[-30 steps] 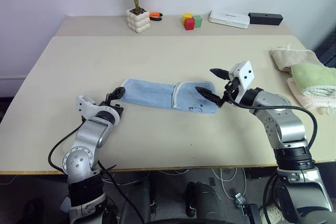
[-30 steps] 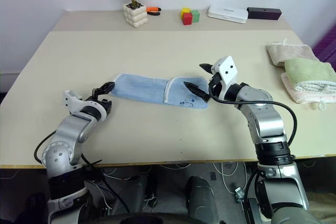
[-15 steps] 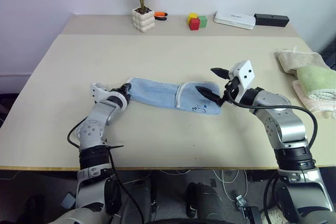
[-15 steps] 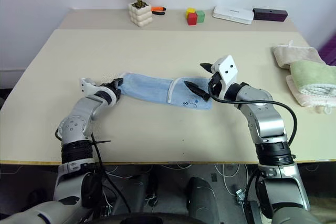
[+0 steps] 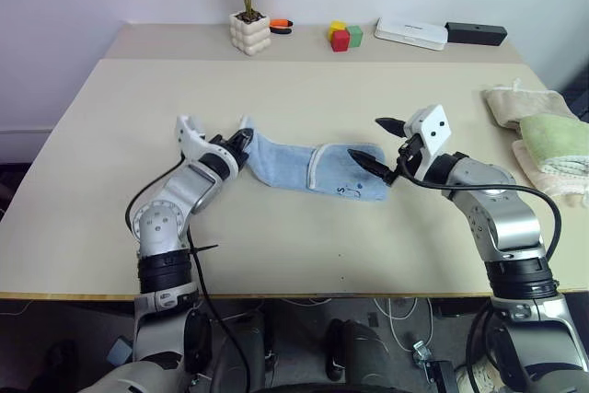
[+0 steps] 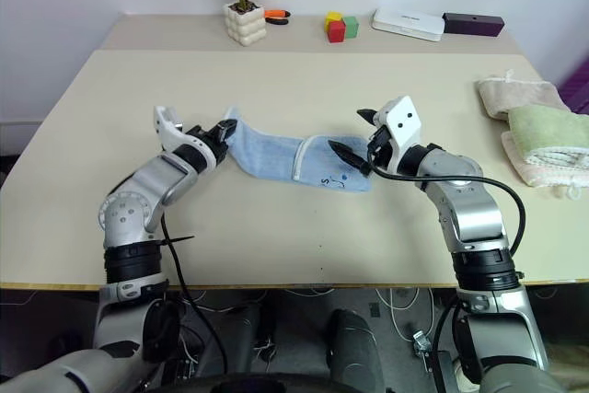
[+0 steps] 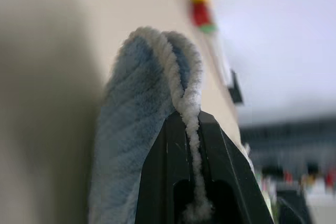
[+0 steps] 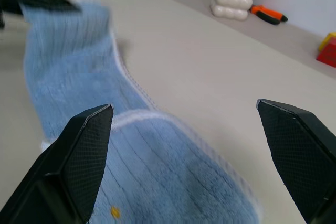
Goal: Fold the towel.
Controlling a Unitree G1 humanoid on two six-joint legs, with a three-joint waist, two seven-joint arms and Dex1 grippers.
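The light blue towel (image 5: 294, 165) lies as a long strip across the middle of the table (image 5: 304, 89), with a folded-over right end that bears a small dark mark. My left gripper (image 5: 241, 141) is shut on the towel's left end and holds that end a little above the table. In the left wrist view the fingers (image 7: 173, 145) pinch the white hem of the towel (image 7: 131, 108). My right gripper (image 5: 366, 140) is open over the towel's right end. In the right wrist view its fingers (image 8: 86, 145) straddle the towel (image 8: 157, 182) without touching it.
Along the table's far edge stand a potted plant (image 5: 250, 32), an orange tool (image 5: 282, 25), coloured blocks (image 5: 341, 38), a white box (image 5: 411, 32) and a black box (image 5: 476, 34). Folded beige and green towels (image 5: 550, 135) lie at the right edge.
My left gripper closed on the towel's left end, then lifted it and carried it to the right, so the strip is shorter. The right gripper kept still.
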